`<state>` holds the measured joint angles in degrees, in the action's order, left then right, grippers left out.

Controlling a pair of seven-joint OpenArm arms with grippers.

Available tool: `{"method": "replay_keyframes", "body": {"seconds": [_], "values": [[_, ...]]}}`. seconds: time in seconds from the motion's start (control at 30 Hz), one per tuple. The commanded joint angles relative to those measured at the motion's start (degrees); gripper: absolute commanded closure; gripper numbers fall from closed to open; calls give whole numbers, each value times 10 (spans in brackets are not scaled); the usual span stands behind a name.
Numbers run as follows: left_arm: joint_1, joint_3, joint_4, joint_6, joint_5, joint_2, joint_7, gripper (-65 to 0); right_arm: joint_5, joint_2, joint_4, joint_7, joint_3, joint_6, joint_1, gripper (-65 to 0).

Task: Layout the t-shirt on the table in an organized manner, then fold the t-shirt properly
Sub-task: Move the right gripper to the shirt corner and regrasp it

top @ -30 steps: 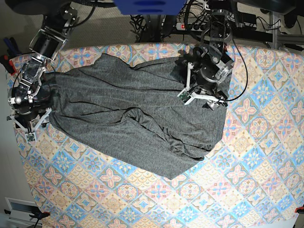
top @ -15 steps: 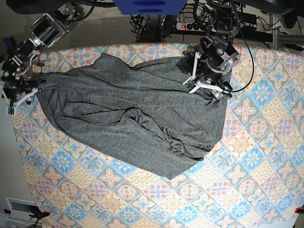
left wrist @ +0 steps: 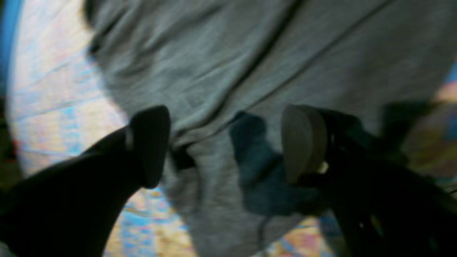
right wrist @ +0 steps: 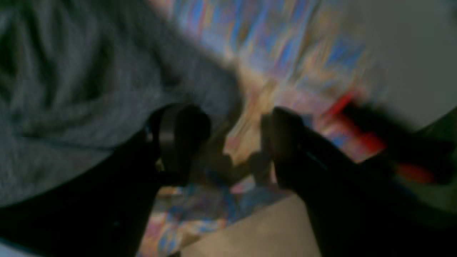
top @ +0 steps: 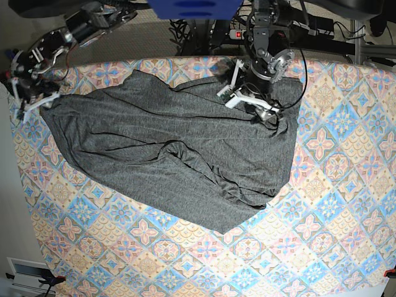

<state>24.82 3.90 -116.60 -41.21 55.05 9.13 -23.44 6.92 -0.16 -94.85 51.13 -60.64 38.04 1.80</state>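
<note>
Dark grey t-shirt [top: 154, 179], both sets of jaws apart, red object [right wrist: 348, 117] (blurred, perhaps cabling) only in right wrist view

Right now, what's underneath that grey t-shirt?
The patterned table shows all around the t-shirt. Beneath the cloth nothing can be seen; it covers whatever lies there.

From my feed I've got a big flat table with a blue, pink, peach and cream diamond-medallion tile-print covering [top: 142, 260], and a wrinkly dark heather-grey knit t-shirt [top: 167, 185] lying right on it, kinda rumpled, patterned covering showing around it.
</note>
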Motion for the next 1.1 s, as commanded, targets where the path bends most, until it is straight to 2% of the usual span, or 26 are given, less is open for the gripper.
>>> {"method": "replay_keyframes", "body": {"seconds": [0.0,0.13,0.23,0.4,0.47,0.57,0.7,0.77,0.83,0.93,1.07], "values": [[-9,20,-13,12,-15,-1,5,-475,-13,12,-13,-21,2,3,14,-329],[-8,78,-12,12,-99,-1,-12,-475,-9,11,-13,-21,5,3,10,-329],[-13,124,-12,12,-175,-1,-64,-475,6,12,-13,-21,5,3,9,-329],[-20,181,-12,12,-321,-7,-180,-475,101,12,-13,-30,5,3,9,-329],[-21,192,-12,12,-387,-32,-225,-475,121,11,-14,-45,5,3,10,-329],[-22,196,-11,12,-506,-93,-303,-474,123,11,-23,-61,4,3,11,-329],[-22,211,-11,12,-618,-147,-352,-473,101,11,-23,-58,-2,20,11,-329],[-22,249,-10,12,-663,-162,-370,-474,71,11,-23,-58,-37,20,11,-329],[-23,275,-10,12,-698,-180,-384,-475,59,11,-22,-58,-69,20,13,-329],[-33,274,-7,12,-722,-218,-402,-475,59,11,-21,-58,-73,20,12,-329],[-38,274,9,12,-733,-229,-403,-475,58,11,-16,-58,-73,20,14,-329]]}}
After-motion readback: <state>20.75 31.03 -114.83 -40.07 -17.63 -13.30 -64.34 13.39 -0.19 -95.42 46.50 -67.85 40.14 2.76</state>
